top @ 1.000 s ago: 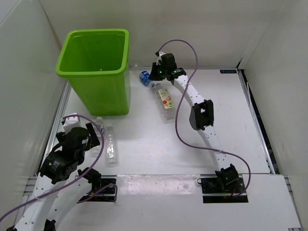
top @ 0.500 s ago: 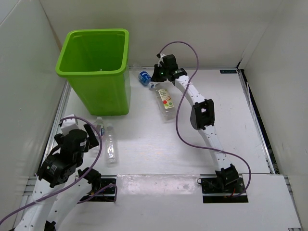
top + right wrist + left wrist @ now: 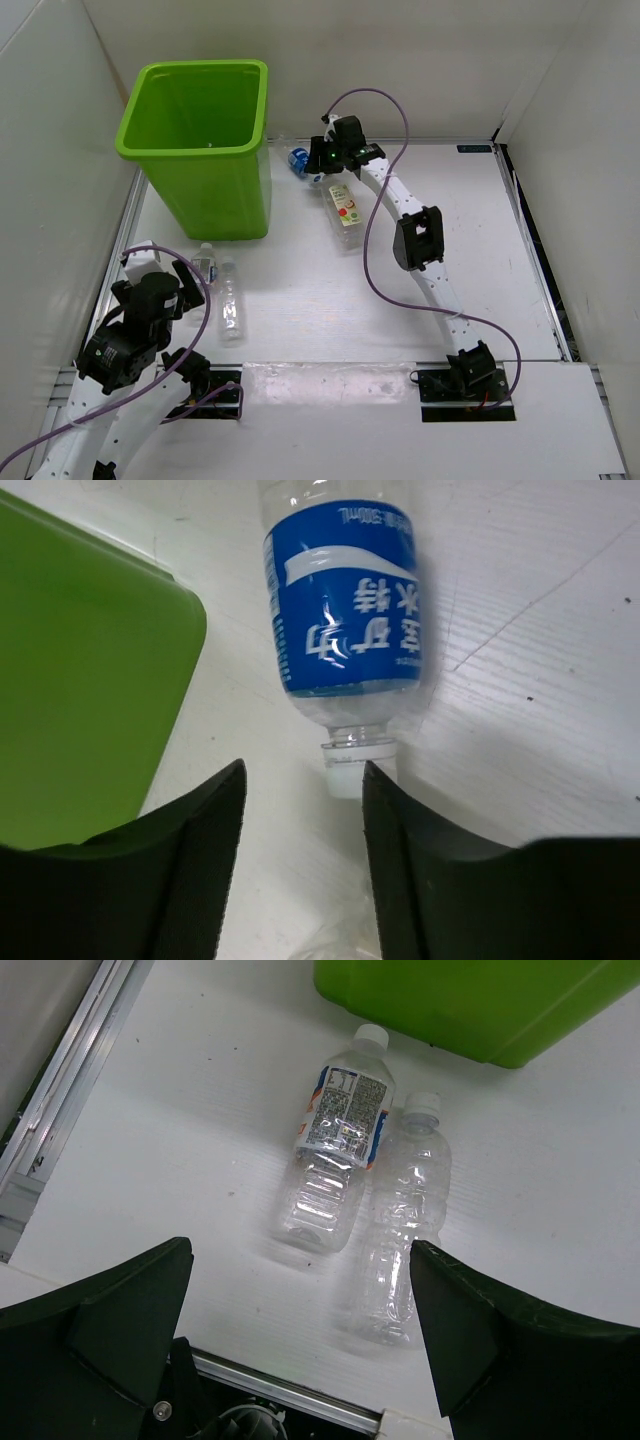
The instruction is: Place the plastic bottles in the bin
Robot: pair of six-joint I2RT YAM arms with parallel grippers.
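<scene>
The lime-green bin [image 3: 200, 140] stands at the back left. A blue-labelled plastic bottle [image 3: 299, 160] lies just right of it, cap toward my right gripper [image 3: 318, 160]. In the right wrist view the right gripper [image 3: 305, 820] is open, and the bottle's white cap [image 3: 355, 772] lies just past its fingertips, ungripped. A fruit-labelled bottle [image 3: 343, 208] lies nearby. Two more bottles, one labelled [image 3: 340, 1150] and one bare [image 3: 405, 1230], lie side by side below the bin [image 3: 480, 1000]. My left gripper [image 3: 300, 1310] hangs open above and short of them.
White walls close in the table [image 3: 470, 250] on the left, back and right. The bin's side [image 3: 80, 680] sits close to the right gripper's left finger. A metal rail [image 3: 60, 1110] runs along the table's left edge.
The right gripper has gone from shut to open beside the blue-labelled bottle's cap. The left arm has barely moved in the near left corner.
</scene>
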